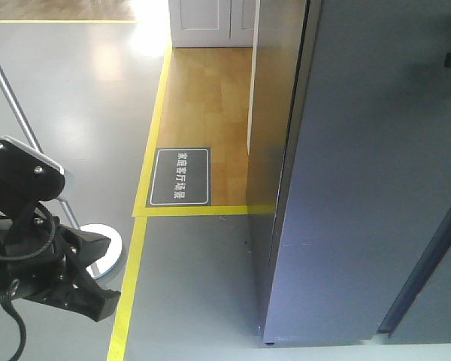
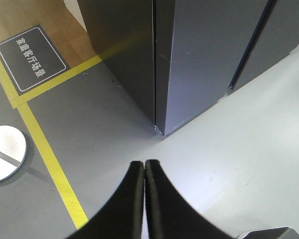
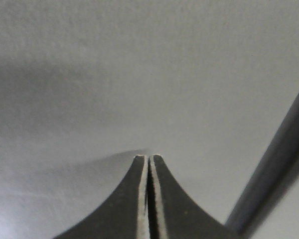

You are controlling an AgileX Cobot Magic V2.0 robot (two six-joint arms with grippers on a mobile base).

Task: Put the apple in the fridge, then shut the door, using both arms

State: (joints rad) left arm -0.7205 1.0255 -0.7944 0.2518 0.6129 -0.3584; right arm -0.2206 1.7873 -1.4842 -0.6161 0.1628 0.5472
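A: Front view. Where is the light strongest?
B: At the top, where glare washes out the grey floor (image 1: 75,68) before the pale cabinet (image 1: 210,22). The fridge (image 1: 361,188) shows a soft violet sheen on its dark face, and a small dark shape at the right edge is too blurred to identify.

A: Left wrist view?
B: Even, bright daylight; the floor beside the fridge corner is paler. The fingers (image 2: 134,209) appear as a dark, unfocused silhouette.

A: Right wrist view?
B: Dim and grey. A diffuse shadow crosses the upper left of the door (image 3: 139,74); the dark fingers (image 3: 139,199) are soft-edged, and the surface is grainy.
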